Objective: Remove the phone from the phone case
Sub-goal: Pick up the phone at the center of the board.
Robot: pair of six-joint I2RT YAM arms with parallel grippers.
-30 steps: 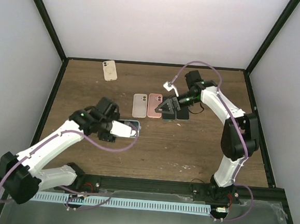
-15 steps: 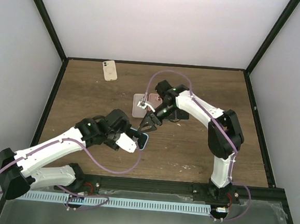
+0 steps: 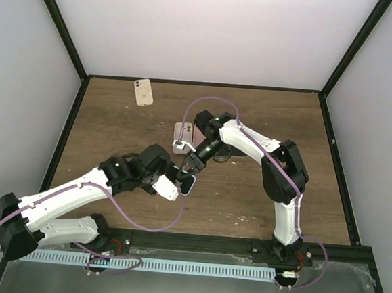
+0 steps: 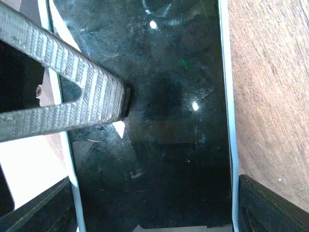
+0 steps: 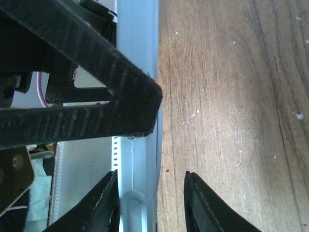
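Observation:
The phone [image 4: 159,121] shows its black screen, still inside a light-blue phone case [image 4: 227,96]. My left gripper [image 4: 157,205] is shut across the case's width, a black finger on each long side, and holds it well above the table [image 3: 187,184]. My right gripper [image 3: 192,165] has come to one of the phone's long sides. One of its ribbed fingers [image 4: 87,82] lies on the screen. In the right wrist view the case's edge [image 5: 140,145] stands between the right gripper's [image 5: 150,191] jaws. The left one is against the case and the right one is apart from it.
A cream phone [image 3: 143,92] lies at the back left of the wooden table [image 3: 259,206]. A grey phone [image 3: 181,135] lies at mid-table, partly under the right arm. The left gripper's black finger [image 5: 96,96] crosses the top of the right wrist view.
The right arm swung from the row of phones down-left to the held phone, and its jaws narrowed. The left arm carried the phone slightly right.

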